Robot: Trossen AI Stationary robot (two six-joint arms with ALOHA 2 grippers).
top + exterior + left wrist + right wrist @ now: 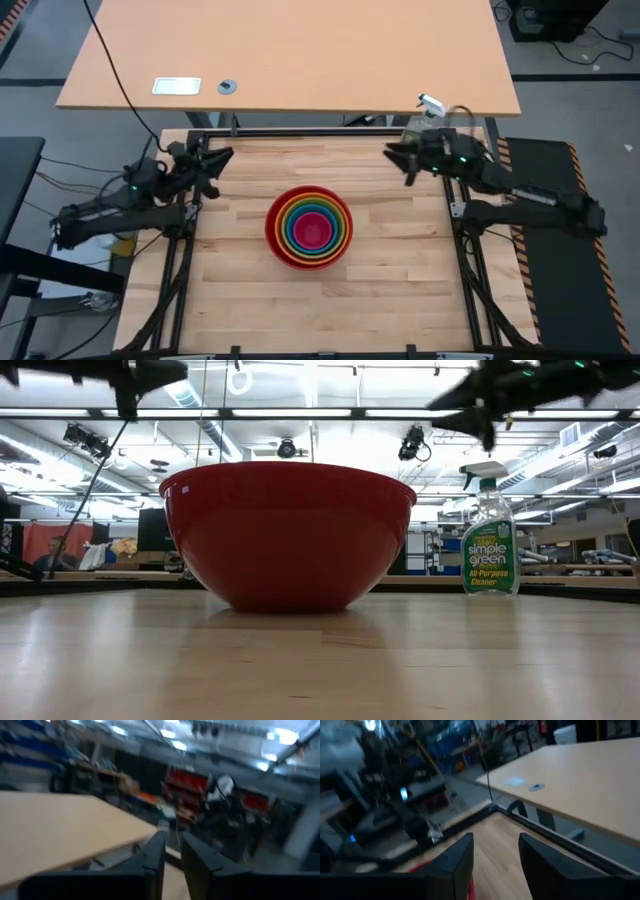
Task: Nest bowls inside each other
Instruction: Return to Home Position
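The bowls stand nested in one stack at the middle of the table. The red bowl (275, 240) is outermost, then come orange, lime green and blue, with the magenta pink bowl (311, 230) in the centre. The low view shows only the red bowl (288, 535), resting on its base. My left gripper (222, 160) hangs above the table's far left corner, open by a narrow gap (172, 857), with nothing between its fingers. My right gripper (402, 162) hangs above the far right corner, open (495, 857) and holding nothing. Both are well clear of the stack.
A clear spray bottle (489, 540) with a green label stands at the table's far right corner (428, 108), close behind my right gripper. A second, lighter table (290, 50) lies beyond the far edge. Bare wood surrounds the bowl stack.
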